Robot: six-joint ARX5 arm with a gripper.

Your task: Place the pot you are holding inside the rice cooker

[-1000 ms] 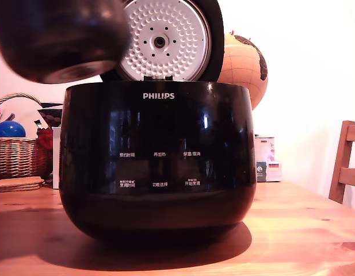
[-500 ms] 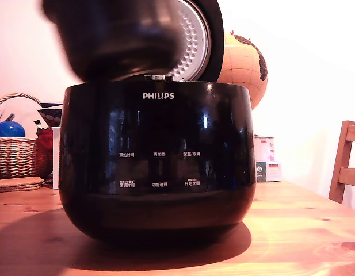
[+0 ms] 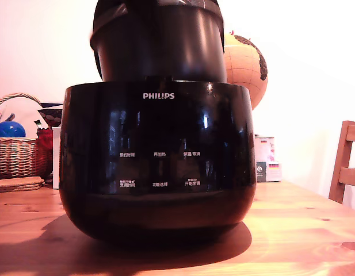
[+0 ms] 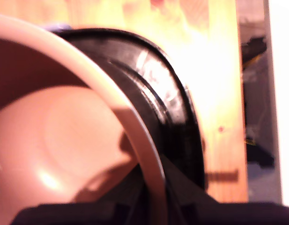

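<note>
Dark round metal pot [image 3: 160, 49] hangs centred over glossy black rice cooker [image 3: 157, 172]. The pincer [image 4: 153, 206] apparently grips its rim. Next: lower straight.

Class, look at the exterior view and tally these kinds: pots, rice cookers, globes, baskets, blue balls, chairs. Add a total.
Pot: 1
Rice cooker: 1
Globe: 1
Basket: 1
Blue ball: 1
Chair: 1
Total: 6

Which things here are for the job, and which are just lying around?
For the job: pot, cooker.
Just lying about: globe, basket, blue ball, chair, box.
</note>
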